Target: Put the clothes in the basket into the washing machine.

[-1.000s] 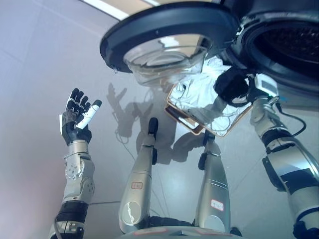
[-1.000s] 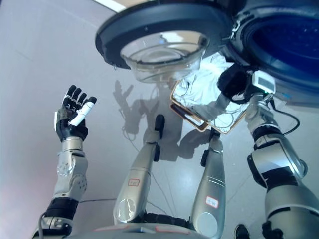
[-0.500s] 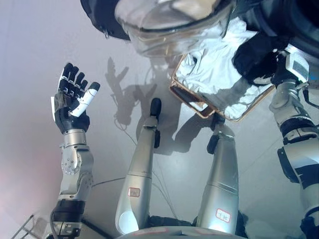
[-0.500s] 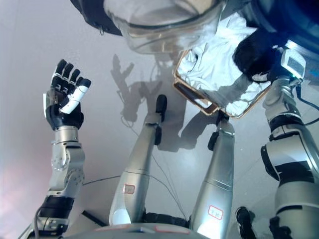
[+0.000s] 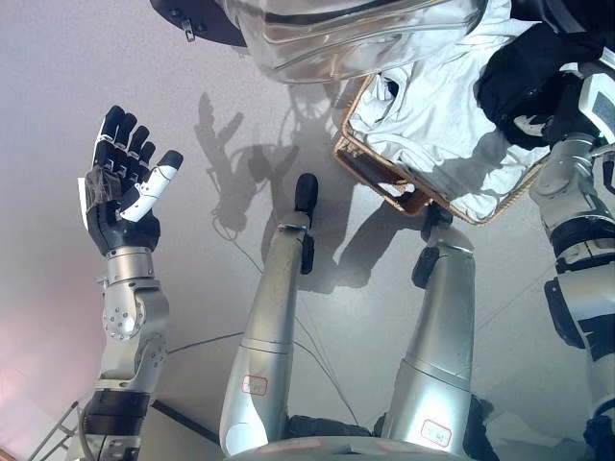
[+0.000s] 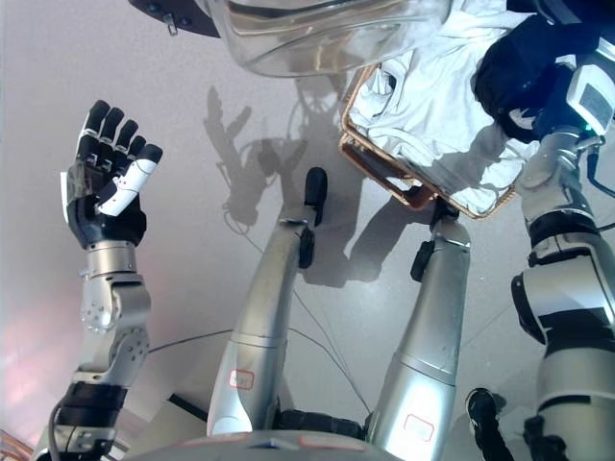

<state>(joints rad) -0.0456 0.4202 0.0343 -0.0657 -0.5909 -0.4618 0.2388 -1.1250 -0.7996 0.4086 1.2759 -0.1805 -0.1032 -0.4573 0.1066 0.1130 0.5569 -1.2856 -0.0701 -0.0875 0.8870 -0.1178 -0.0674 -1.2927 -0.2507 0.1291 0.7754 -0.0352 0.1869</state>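
The left hand [image 5: 120,197] is held up with fingers spread over open floor [image 5: 58,86]. White clothes [image 5: 437,106] are seen heaped in the basket [image 5: 370,173] – its rim lies just under the washer door [image 5: 346,34]. The right hand [image 5: 538,82] is starting to close on a dark garment [image 5: 524,67] over the basket's far edge.

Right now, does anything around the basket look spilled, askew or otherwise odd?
Nothing looks spilled: the white clothes lie inside the basket, none on the floor. The basket sits angled under the open washer door. The right hand is over the clothes; the left hand is raised open, away from them.
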